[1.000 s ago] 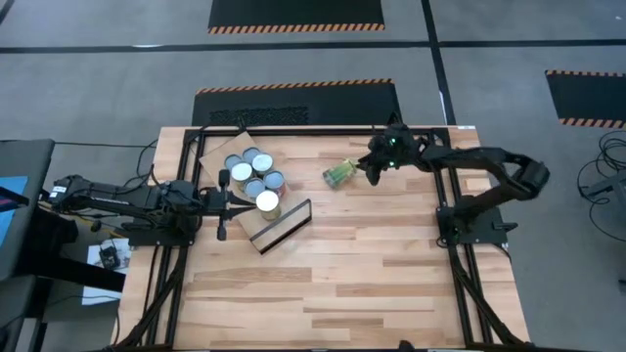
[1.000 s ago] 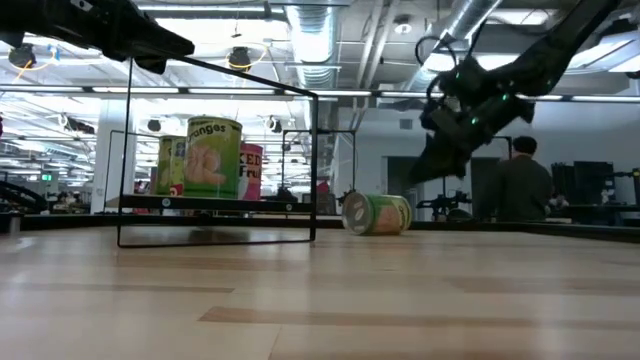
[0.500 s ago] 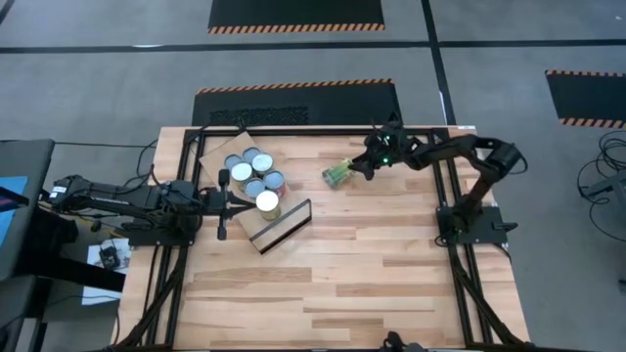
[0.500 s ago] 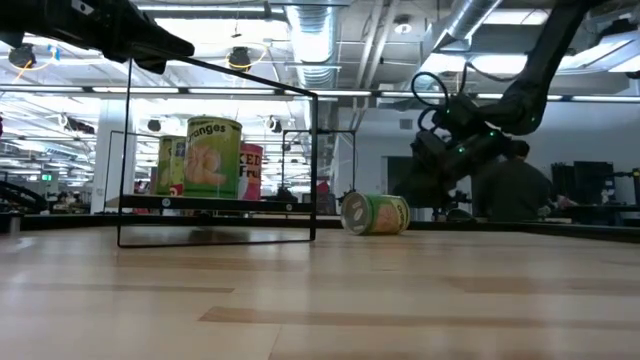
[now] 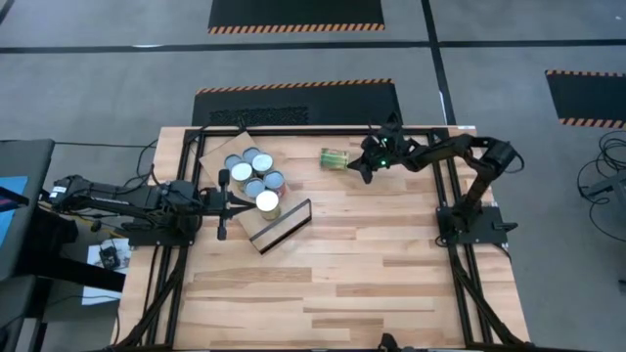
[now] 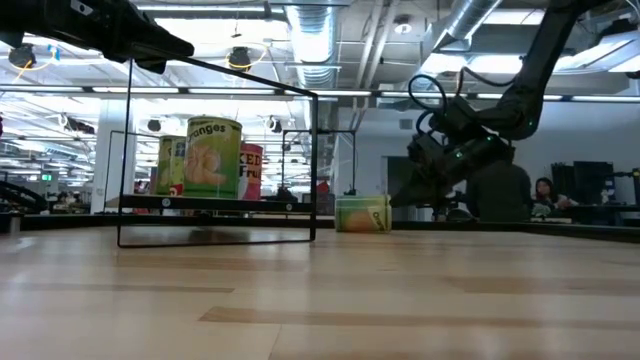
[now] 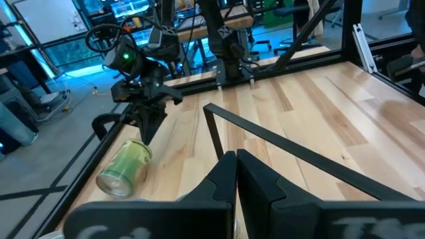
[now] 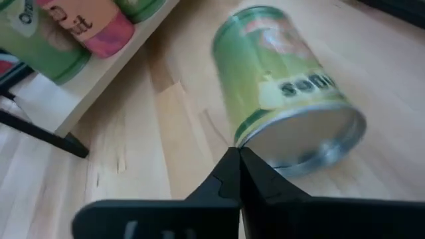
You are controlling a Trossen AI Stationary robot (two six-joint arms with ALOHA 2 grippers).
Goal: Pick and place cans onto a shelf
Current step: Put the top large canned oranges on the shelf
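A green-labelled can (image 5: 335,157) lies on its side on the table near the far edge; it also shows in the low view (image 6: 363,213) and blurred in the right wrist view (image 8: 285,86). My right gripper (image 5: 363,168) is shut and low just to its right, pointing at its silver end. The shelf (image 5: 227,149), a plywood panel with a black frame (image 5: 286,225), holds several upright cans (image 5: 252,176) on their bases. My left gripper (image 5: 243,202) is shut and waits at the shelf's left side. My right gripper's shut fingertips (image 8: 237,159) stand right at the rim of the lying can's silver end (image 8: 299,146), coming slanting down from the table's right. Whether they touch it I cannot tell. The can lies with its side on the table.
Black rails (image 5: 445,186) run along the table's sides and far edge. The wide near half of the wooden table (image 5: 342,284) holds nothing. A person (image 6: 500,190) stands in the room beyond the table.
My right gripper has come down and toward the table's left, to the lying can. The can has rolled toward the table's far edge and turned about, from slanted to lying along the far edge.
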